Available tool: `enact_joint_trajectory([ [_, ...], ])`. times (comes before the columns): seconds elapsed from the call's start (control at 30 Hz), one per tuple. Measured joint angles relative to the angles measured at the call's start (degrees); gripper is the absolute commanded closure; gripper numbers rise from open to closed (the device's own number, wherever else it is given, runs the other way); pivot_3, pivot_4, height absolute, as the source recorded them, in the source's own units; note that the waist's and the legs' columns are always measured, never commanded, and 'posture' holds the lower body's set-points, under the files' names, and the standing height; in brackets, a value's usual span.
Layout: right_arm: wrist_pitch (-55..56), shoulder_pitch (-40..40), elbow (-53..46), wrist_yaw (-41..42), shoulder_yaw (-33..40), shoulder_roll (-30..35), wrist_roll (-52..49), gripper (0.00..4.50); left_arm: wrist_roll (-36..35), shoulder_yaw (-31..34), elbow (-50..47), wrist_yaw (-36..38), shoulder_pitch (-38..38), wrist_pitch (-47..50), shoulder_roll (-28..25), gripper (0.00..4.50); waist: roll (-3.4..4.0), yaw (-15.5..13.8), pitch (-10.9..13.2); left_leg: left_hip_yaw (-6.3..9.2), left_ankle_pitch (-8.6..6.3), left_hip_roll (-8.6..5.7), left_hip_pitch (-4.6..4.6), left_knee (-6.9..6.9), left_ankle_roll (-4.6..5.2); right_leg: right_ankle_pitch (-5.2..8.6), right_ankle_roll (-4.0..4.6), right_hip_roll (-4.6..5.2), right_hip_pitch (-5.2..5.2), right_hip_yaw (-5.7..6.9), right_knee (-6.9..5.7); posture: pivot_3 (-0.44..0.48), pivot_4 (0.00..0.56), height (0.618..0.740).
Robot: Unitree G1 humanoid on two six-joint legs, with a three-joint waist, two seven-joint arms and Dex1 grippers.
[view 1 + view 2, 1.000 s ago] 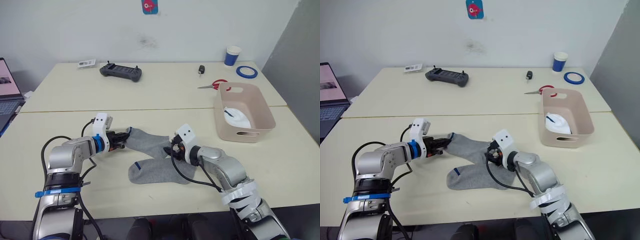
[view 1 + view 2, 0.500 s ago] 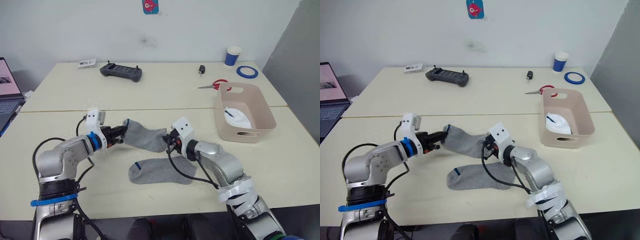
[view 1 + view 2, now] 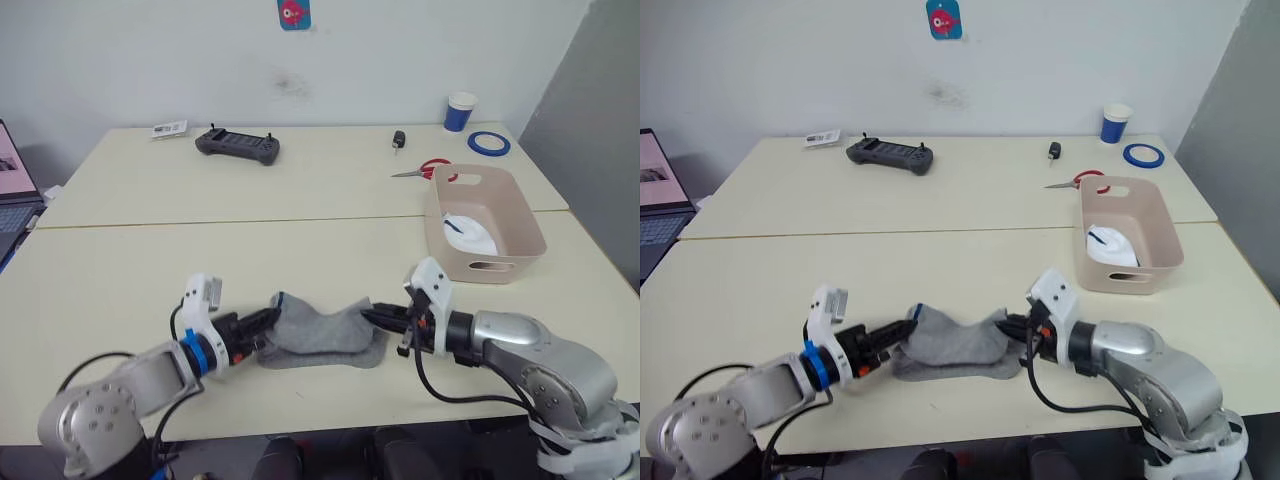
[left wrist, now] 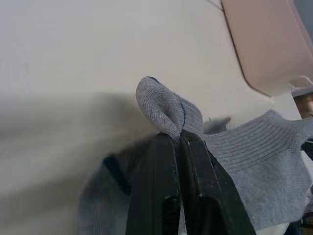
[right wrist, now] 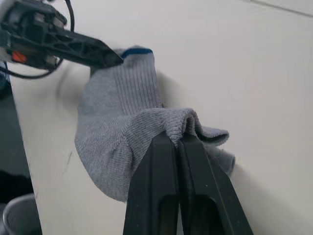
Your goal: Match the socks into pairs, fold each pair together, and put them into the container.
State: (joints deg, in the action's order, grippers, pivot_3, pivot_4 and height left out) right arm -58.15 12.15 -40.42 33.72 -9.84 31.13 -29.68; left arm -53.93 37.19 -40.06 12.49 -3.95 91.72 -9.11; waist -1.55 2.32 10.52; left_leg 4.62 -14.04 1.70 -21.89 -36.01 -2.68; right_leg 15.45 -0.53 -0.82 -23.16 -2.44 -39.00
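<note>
Both claws are engaged on one grey sock [image 3: 322, 332] near the front edge of the table [image 3: 300, 250]. My left gripper [image 3: 268, 321] has its two black fingers [image 4: 168, 171] pinched tight on the sock's cuff end; my right gripper [image 3: 372, 318] is likewise clamped on a bunched fold at the opposite end, as its wrist view confirms [image 5: 178, 142]. Between the two grips the sock sags over a second grey sock [image 3: 330, 356] lying flat beneath it. From the socks, the container [image 3: 486, 225] stands at 2 o'clock, well apart, with white socks [image 3: 470, 233] inside. Scissors [image 3: 425, 170] lie just beyond the tub at 12 o'clock
</note>
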Motion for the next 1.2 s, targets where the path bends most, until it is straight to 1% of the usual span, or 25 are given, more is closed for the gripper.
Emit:
enact_joint_trajectory([
  [0.07, 2.8, -1.0, 0.5, 0.2, -2.9, 2.2, 2.6, 4.47, 0.2, -1.5, -2.4, -1.2, 5.1, -0.9, 2.1, 4.5, -0.02, 0.0, 0.0, -0.09, -0.01, -0.06, -0.04, 0.0, -0.03, 0.01, -0.01, 0.05, -0.02, -0.02, 0.06, 0.0, 0.15, 0.74],
  [0.23, 7.9, -1.1, 2.1, 0.9, -4.6, 3.6, 5.5, 4.47, 0.6, -4.4, -6.4, -3.1, 10.9, -4.8, 3.1, 4.5, -0.04, -0.5, 0.0, -0.07, -0.03, -0.05, -0.06, -0.02, -0.06, 0.01, 0.0, 0.05, -0.02, -0.03, 0.08, 0.0, 0.15, 0.74],
  [0.4, 10.0, -0.6, 2.6, 2.2, -3.5, 4.0, 5.4, 4.47, 0.0, -5.4, -8.5, -5.8, 11.6, -11.9, 5.6, 4.5, -0.05, -0.6, 0.0, -0.08, -0.05, -0.06, -0.09, -0.02, -0.08, 0.02, 0.0, 0.05, -0.03, -0.02, 0.1, 0.0, 0.15, 0.74],
  [0.5, 10.3, 0.4, 3.1, 2.5, -2.6, 4.6, 5.5, 4.47, -0.1, -6.3, -8.9, -7.3, 11.6, -15.1, 5.6, 4.5, -0.05, -0.6, 0.0, -0.07, -0.05, -0.05, -0.09, -0.02, -0.08, 0.02, 0.0, 0.04, -0.03, -0.03, 0.11, 0.0, 0.15, 0.74],
  [0.63, 10.6, 0.2, 6.0, 2.5, -2.9, 5.1, 6.6, 4.47, 2.3, -11.4, -6.7, -8.7, 12.6, -17.3, 3.6, 4.5, -0.05, -0.6, 0.0, -0.1, -0.05, -0.06, -0.08, -0.02, -0.08, 0.02, 0.0, 0.04, -0.03, -0.03, 0.11, 0.0, 0.15, 0.74],
  [0.7, 11.1, -0.1, 7.6, 2.6, -3.9, 5.7, 7.9, 4.47, 5.3, -15.9, -4.5, -9.3, 14.7, -18.5, 1.8, 4.5, -0.05, -0.5, 0.0, -0.1, -0.05, -0.06, -0.09, -0.01, -0.07, 0.02, 0.01, 0.03, -0.05, -0.04, 0.13, 0.0, 0.15, 0.74],
  [0.77, 11.8, -0.3, 8.8, 3.0, -5.2, 6.2, 9.0, 4.47, 6.5, -18.2, -4.1, -9.4, 15.2, -20.2, 1.6, 4.5, -0.04, -0.6, 0.0, -0.09, -0.05, -0.06, -0.09, -0.01, -0.07, 0.02, 0.01, 0.04, -0.05, -0.02, 0.13, 0.0, 0.15, 0.74],
  [0.93, 13.0, -0.4, 9.6, 3.7, -6.0, 6.4, 10.7, 4.47, 7.1, -19.6, -3.7, -10.2, 15.5, -22.0, 1.5, 4.5, -0.04, -0.6, 0.0, -0.1, -0.06, -0.08, -0.1, -0.02, -0.07, 0.02, 0.01, 0.04, -0.04, -0.01, 0.14, 0.0, 0.15, 0.74],
  [1.1, 13.2, -1.4, 10.2, 3.8, -6.1, 6.5, 11.7, 4.47, 7.4, -21.2, -3.1, -9.5, 15.5, -23.6, -1.0, 4.5, -0.04, -0.6, 0.0, -0.1, -0.06, -0.08, -0.1, -0.01, -0.08, 0.03, 0.01, 0.04, -0.04, 0.0, 0.14, 0.0, 0.15, 0.74],
  [1.13, 13.0, -1.7, 10.2, 3.8, -6.1, 6.5, 11.6, 4.49, 7.7, -21.7, -2.9, -9.1, 15.5, -24.3, -1.5, 4.25, -0.04, -0.6, 0.0, -0.1, -0.06, -0.08, -0.1, -0.01, -0.08, 0.03, 0.01, 0.05, -0.04, 0.0, 0.14, 0.0, 0.15, 0.74],
  [1.17, 12.7, -2.0, 10.2, 3.9, -6.1, 6.3, 11.4, 4.25, 8.5, -22.7, -2.7, -8.7, 15.5, -25.2, -3.1, 3.98, -0.04, -0.6, 0.0, -0.08, -0.06, -0.08, -0.1, -0.01, -0.08, 0.03, 0.01, 0.05, -0.04, -0.02, 0.14, 0.0, 0.15, 0.74],
  [1.2, 12.5, -2.1, 10.2, 4.0, -6.0, 6.2, 11.2, 3.98, 9.4, -23.5, -2.6, -7.9, 15.4, -26.2, -4.7, 3.81, -0.04, -0.6, 0.0, -0.08, -0.06, -0.07, -0.09, -0.01, -0.08, 0.03, 0.02, 0.04, -0.04, -0.03, 0.14, 0.0, 0.15, 0.74],
])
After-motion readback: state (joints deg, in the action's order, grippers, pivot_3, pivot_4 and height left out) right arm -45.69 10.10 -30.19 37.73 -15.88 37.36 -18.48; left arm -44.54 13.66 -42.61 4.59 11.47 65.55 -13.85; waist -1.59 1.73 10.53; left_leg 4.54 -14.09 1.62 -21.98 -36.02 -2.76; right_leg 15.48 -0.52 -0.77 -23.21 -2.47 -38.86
